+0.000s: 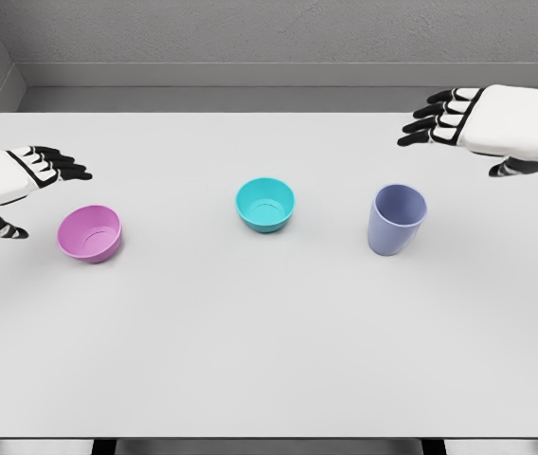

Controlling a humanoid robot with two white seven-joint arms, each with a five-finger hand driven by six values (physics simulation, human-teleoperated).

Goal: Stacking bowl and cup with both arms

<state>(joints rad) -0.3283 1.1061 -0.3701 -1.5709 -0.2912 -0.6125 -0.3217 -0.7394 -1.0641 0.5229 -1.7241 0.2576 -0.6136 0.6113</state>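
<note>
On your white table (269, 370) the teal bowl (265, 204) stands upright at the middle, with the pink bowl (90, 233) well off to its left and the lavender cup (397, 219) to its right, each apart from the others. Your left hand (25, 180) hovers just left of the pink bowl, fingers spread and holding nothing. Your right hand (477, 118) hangs beyond and right of the cup, likewise spread and empty.

Single head view, looking forward and steeply down from above the near edge of the flat white table (269, 360); the whole tabletop is framed at moderate range, grey back wall (278, 33) beyond.
</note>
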